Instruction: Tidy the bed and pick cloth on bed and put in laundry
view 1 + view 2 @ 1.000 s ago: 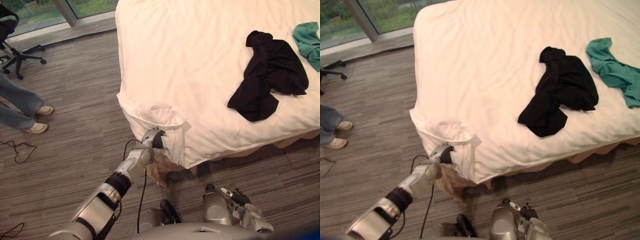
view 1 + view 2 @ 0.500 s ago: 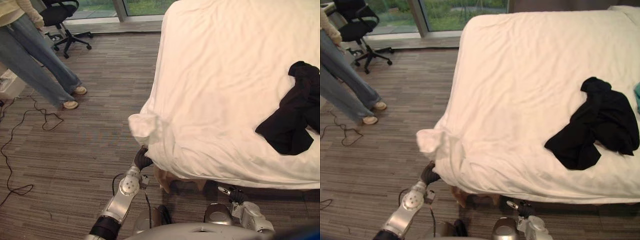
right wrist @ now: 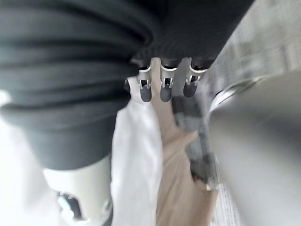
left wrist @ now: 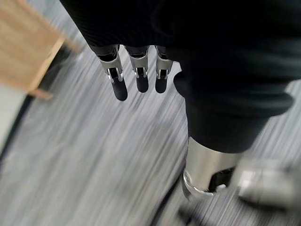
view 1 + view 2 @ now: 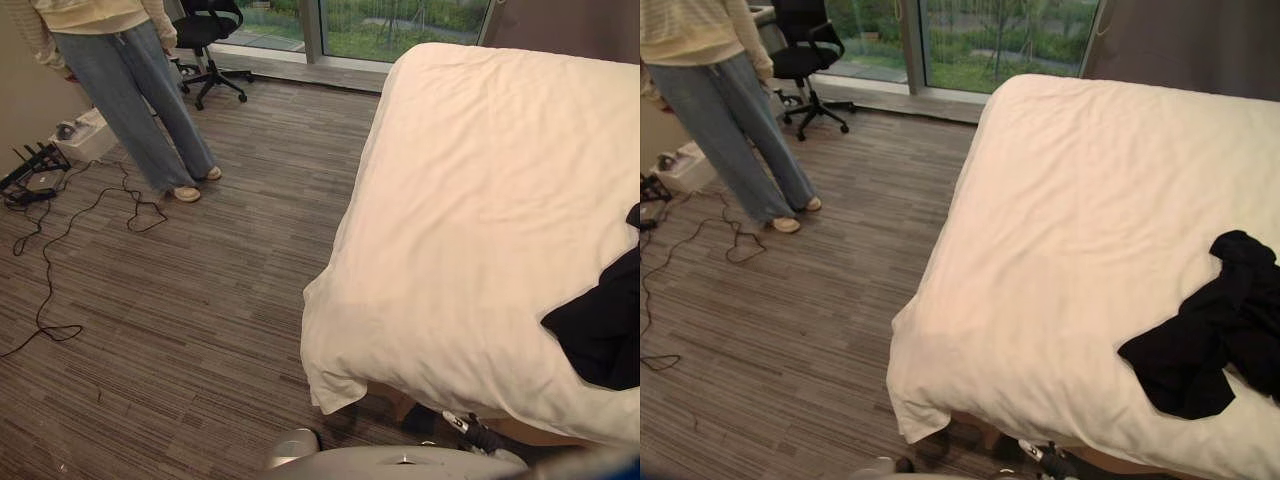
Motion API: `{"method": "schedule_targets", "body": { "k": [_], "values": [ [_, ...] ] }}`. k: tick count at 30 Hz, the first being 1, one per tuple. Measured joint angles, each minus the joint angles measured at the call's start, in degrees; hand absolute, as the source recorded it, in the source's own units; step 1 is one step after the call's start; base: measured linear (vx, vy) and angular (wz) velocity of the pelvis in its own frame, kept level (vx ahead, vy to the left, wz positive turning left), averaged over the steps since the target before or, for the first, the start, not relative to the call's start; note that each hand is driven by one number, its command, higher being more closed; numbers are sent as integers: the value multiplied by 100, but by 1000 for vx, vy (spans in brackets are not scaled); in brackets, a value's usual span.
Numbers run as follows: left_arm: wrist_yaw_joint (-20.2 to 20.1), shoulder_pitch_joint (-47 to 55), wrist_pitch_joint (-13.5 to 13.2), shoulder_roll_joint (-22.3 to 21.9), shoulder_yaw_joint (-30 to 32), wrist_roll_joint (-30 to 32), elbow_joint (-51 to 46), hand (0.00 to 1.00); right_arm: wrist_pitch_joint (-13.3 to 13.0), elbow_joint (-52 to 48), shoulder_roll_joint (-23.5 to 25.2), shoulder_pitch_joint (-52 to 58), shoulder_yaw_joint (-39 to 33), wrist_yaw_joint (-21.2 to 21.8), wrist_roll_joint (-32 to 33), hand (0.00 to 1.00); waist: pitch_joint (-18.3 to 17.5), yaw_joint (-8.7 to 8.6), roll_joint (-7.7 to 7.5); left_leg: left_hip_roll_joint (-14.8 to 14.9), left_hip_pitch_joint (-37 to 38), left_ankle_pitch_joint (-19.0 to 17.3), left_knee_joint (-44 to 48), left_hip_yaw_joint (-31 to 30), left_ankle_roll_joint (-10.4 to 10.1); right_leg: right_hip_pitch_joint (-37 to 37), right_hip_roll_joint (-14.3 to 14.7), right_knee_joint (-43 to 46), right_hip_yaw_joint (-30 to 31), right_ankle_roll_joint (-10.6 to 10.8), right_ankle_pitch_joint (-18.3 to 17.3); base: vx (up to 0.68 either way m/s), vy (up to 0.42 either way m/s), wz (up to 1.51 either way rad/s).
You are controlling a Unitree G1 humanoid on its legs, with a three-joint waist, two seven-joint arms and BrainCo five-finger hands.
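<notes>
Black cloth [image 5: 1210, 350] on white bed [image 5: 1090, 220]

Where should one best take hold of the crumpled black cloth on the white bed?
Likely the bunched folds at the middle of the crumpled black cloth, from above with the right hand: it lies loosely heaped on the white bed, toward the robot's right.

The two eye views look down from the head at the near corner of the bed [image 5: 480, 200] and the floor [image 5: 200, 300] beside it. Both show the black cloth [image 5: 1205, 350] and a person [image 5: 130, 90]. The left wrist view looks along the left hand [image 4: 139, 77], very close, at the floor. The right wrist view looks along the right hand [image 3: 164, 87] at the white sheet [image 3: 136, 150].
</notes>
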Motion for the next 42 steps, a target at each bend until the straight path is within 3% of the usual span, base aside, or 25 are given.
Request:
{"method": "schedule_targets", "body": {
  "k": [1, 3, 6, 7, 9, 11, 14, 21, 24, 27, 28, 29, 32, 34, 36, 39, 42],
  "values": [
    [67, -22, -108, -3, -77, -155, 5, 0, 1, 0, 9, -6, -7, 9, -16, 0, -5, -5, -7, -12, 46, 74, -114, 2, -2, 6, 6, -34, -1, -19, 21, -123, -15, -3],
    [472, -310, -726, 133, -125, -1089, -69, 0, 0, 9, 25, -13, -78, 49, -116, 0, -11, -37, -10, -40, 176, 357, -525, -2, 7, 9, 14, -94, -111, -36, 39, -150, -30, 6],
    [765, -667, -1323, 661, 78, -1741, -385, 0, -4, 119, -53, -71, -158, 64, -106, 0, -21, -51, -36, -10, 94, 396, -568, 22, -6, -6, 16, -137, -259, -42, 73, -151, -20, 15],
    [775, -728, -1463, 712, 123, -1795, -479, 0, -3, 127, -90, -75, -158, 63, -102, 0, -26, -51, -40, -5, 46, 368, -561, 22, 10, -25, 14, -147, -273, -35, 87, -108, 9, 12],
    [836, -992, -2069, 782, 122, -1795, -788, 0, 9, 128, -225, -242, -140, 40, 9, 0, -74, -57, 34, 4, -87, 383, -472, 35, 16, -140, 27, -243, -184, 6, 185, -77, 35, -8],
    [822, -1088, -2458, 752, 95, -1821, -915, 0, 54, 130, -349, -445, -85, 30, 88, 0, -78, -53, 31, 38, -214, 338, -236, 205, 49, -300, 31, -254, 88, -6, 282, -26, 71, -54],
    [512, -1131, -2751, 629, -420, -2103, -960, 0, 102, 133, -550, -715, 29, -15, 153, 0, -90, -40, 50, 68, -461, 47, 377, 184, 59, -510, 19, -272, 548, 52, 411, -17, 76, -68],
    [17, -1345, -2735, 558, -1249, -2412, -1117, 0, -32, 119, -190, -472, -31, -405, 516, 0, -66, -52, 83, -130, -246, -197, 189, 607, 241, -850, -236, 126, 942, 237, 752, -7, 131, -42],
    [123, -1266, -2671, 534, -1400, -2397, -1036, 0, -261, 143, 129, -207, 35, -481, 521, 0, -61, -108, 57, -121, -191, -198, -1, 731, 282, -995, -173, 246, 636, 29, 933, -41, 115, -27],
    [281, -1237, -2593, 527, -1453, -2407, -905, 0, -496, 162, 166, -193, 67, -539, 549, 0, -55, -126, 61, 24, -164, -245, -14, 979, 346, -1441, -114, 1225, 590, -294, 671, 9, 21, -34],
    [317, -1229, -2594, 534, -1452, -2408, -882, 0, -546, 162, 166, -187, 80, -557, 539, 0, -55, -150, 59, 50, -139, -256, -14, 992, 329, -1495, -85, 1439, 590, -277, 633, 50, -32, -28],
    [407, -1217, -2600, 536, -1440, -2414, -876, 0, -647, 167, 166, -154, 112, -592, 514, 100, -20, -188, 15, 64, -36, -283, -42, 1055, 282, -1524, -63, 1581, 593, -267, 649, 54, -30, -43],
    [515, -1279, -2610, 505, -1436, -2466, -738, 0, -754, 153, 204, -145, 172, -709, 555, 100, -44, -169, 11, 116, 83, -240, -186, 1289, 126, -1496, 89, 1307, 602, -275, 640, 55, -31, -50],
    [580, -1377, -2470, 490, -1439, -2466, -665, 0, -655, 143, 201, -192, 215, -1067, 900, 100, -47, -183, 32, 113, 88, -210, -162, 1445, 140, -1379, 162, 905, 609, -296, 622, 75, -39, -44],
    [652, -1521, -2314, 473, -1468, -2466, -594, 0, -492, 104, 204, -198, 113, -1736, 1615, 100, -49, -193, 66, 78, 125, -186, -146, 1555, 143, -1193, 206, 404, 642, -242, 631, 99, -35, -26],
    [596, -1575, -2090, 383, -1484, -2669, -620, 0, -568, -211, 197, -41, -1165, -2722, 2682, 100, -56, -276, 95, 42, 263, -183, -189, 1474, 142, -1021, 212, 370, 635, -225, 623, 44, 3, 8],
    [408, -1414, -1831, 497, -1202, -2849, -858, 0, -893, -1645, -109, 68, -2605, -3204, 2798, 100, -40, -410, -5, -76, 348, -138, -426, 1318, 157, -983, 99, 489, 637, -58, 421, -32, 7, 19]
  ]
}}
